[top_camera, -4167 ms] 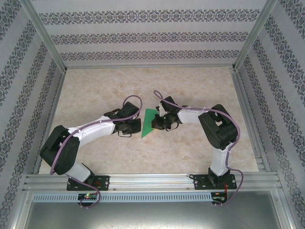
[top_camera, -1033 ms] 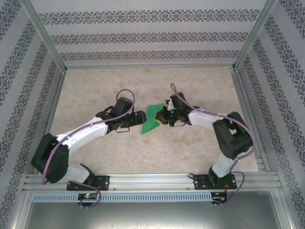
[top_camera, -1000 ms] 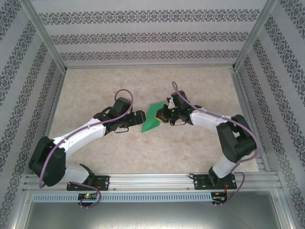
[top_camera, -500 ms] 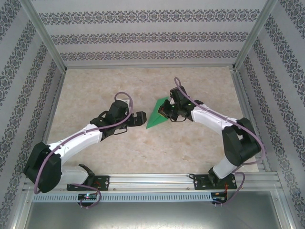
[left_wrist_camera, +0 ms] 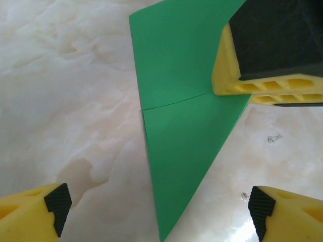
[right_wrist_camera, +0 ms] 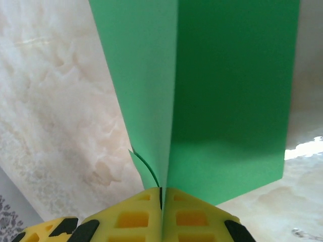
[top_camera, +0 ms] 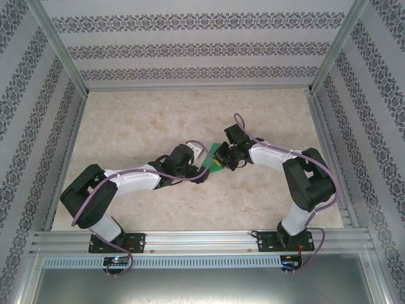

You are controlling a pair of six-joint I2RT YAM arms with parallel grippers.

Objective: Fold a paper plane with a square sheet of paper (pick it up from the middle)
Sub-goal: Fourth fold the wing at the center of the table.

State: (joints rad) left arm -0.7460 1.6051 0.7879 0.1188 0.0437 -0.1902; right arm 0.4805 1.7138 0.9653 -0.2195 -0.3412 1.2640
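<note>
Paper (top_camera: 214,157) part-folded to a pointed shape sits at the middle of the table (top_camera: 139,120), between the two claws. The right claw (top_camera: 223,158), reaching in from the right, is clamped on the paper's right side. In the right wrist view its jaws meet with no gap on a crease, with one green panel spreading broad to the right of the crease and another turned up nearly edge-on to its left. The left claw (top_camera: 202,172), coming from the left and near side, stands wide and holds nothing. In the left wrist view its two tips lie either side of the paper's narrow point, each apart from the green edge. A faint cross-crease runs from the left edge toward the right claw (left_wrist_camera: 252,93). Whether the point rests on the table or hangs just above it cannot be told.

Handling, as judged: the paper is very light and thin, limp across any single-ply span and somewhat stiffer along a crease or where layers double. Its smooth face is likely to slide between jaws under a weak pinch. A stray pinch would leave a lasting wrinkle, and a pull against the right claw's hold could skew the fold or tear the edge. The best hold for the left claw is across the layered narrow end, square to the long edge and well clear of the right claw's pinch, not on a loose single-ply corner.
</note>
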